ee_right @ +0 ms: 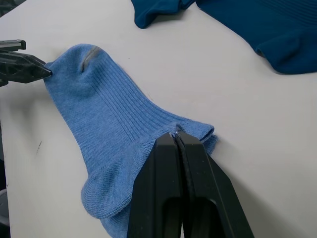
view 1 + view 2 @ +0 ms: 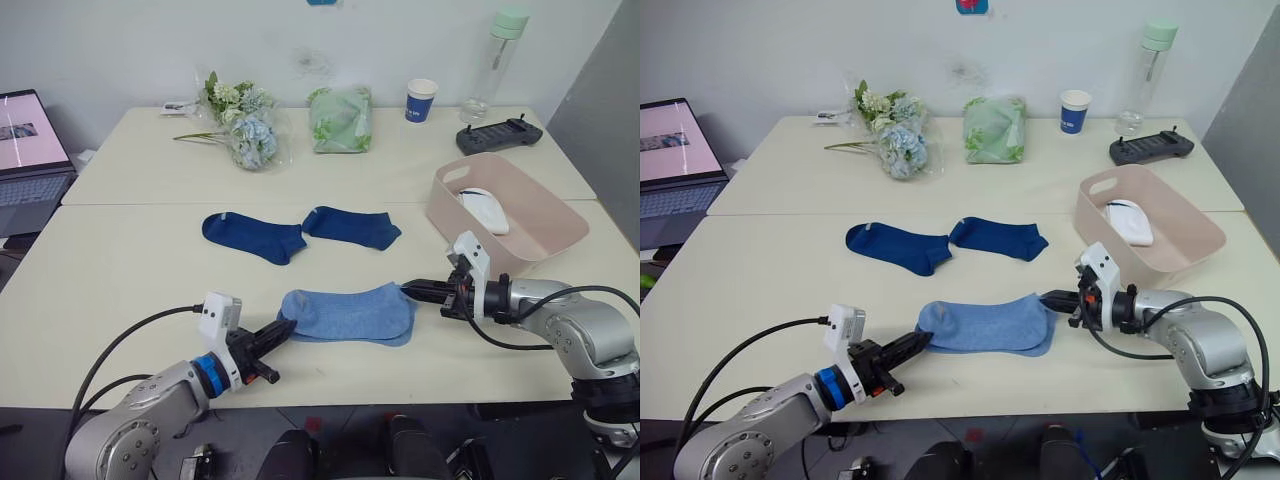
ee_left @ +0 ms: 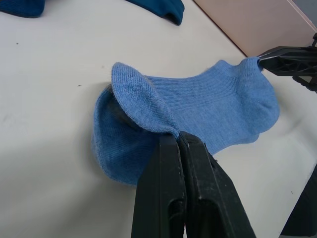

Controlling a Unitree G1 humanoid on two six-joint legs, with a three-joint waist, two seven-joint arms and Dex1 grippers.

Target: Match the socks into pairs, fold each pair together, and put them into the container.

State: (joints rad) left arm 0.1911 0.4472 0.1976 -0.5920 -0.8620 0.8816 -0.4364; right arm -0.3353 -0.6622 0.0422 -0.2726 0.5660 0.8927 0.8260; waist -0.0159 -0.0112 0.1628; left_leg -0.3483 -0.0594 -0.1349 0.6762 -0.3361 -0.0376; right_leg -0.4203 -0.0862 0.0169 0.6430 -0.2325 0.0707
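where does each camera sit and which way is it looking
Left and right eye views: on the head, looking forward and down at the table; both arms show.
Left wrist view: on the left wrist, looking along the left end effector, shut on the light blue socks.
Right wrist view: on the right wrist, looking along the right end effector, shut on the socks' other end.
All share the blue socks.

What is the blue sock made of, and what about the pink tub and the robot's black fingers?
The light blue sock looks like soft knitted fabric: fine ribs run along it and its edge curls where it is pinched. The pink tub seems to be smooth, matte plastic, with rounded corners and a cut-out handle slot. The black fingers look like hard, slightly grainy plastic, though that is a guess.
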